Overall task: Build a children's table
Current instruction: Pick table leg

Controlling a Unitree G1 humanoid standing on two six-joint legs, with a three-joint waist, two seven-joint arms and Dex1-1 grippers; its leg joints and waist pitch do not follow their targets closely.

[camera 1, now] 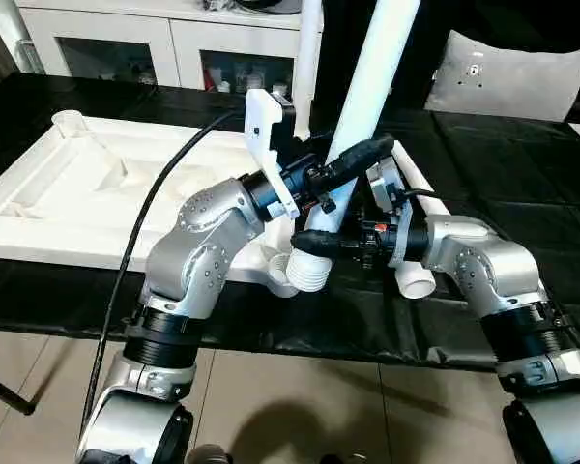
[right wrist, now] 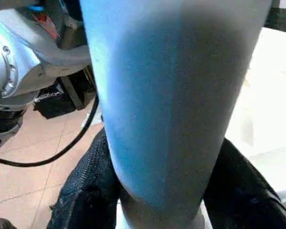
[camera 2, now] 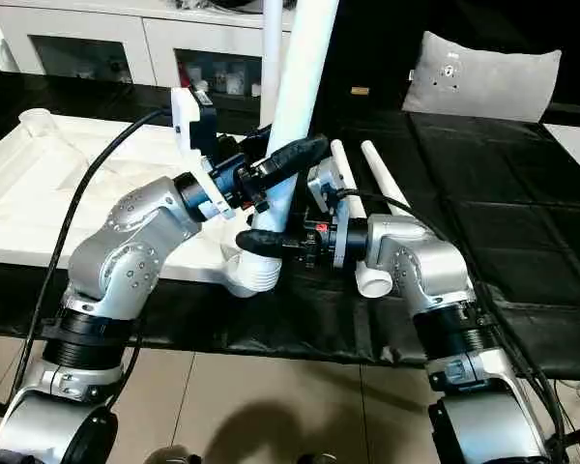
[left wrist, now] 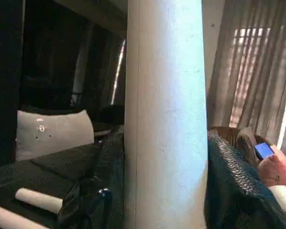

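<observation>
The children's table top (camera 1: pixel 68 193) lies upside down on the black cloth, ribbed underside up, with a round socket (camera 1: pixel 70 120) at its far left corner. A white leg (camera 1: pixel 372 68) leans up and to the right, its threaded end (camera 1: pixel 312 272) at the near right corner socket. My left gripper (camera 1: pixel 356 162) is shut on this leg partway up; its fingers (left wrist: pixel 93 191) flank the leg (left wrist: pixel 164 119). Just above the thread, my right gripper (camera 1: pixel 321 244) is shut on the same leg (right wrist: pixel 171 95) from the right. Another leg (camera 1: pixel 309 58) stands upright behind.
Two loose legs (camera 2: pixel 387 179) lie on the black cloth just beyond my right gripper. A white cabinet with glass doors (camera 1: pixel 164 48) stands at the back, and a grey cushion (camera 1: pixel 512 77) at the back right. The cloth's front edge (camera 1: pixel 300 353) drops to the tiled floor.
</observation>
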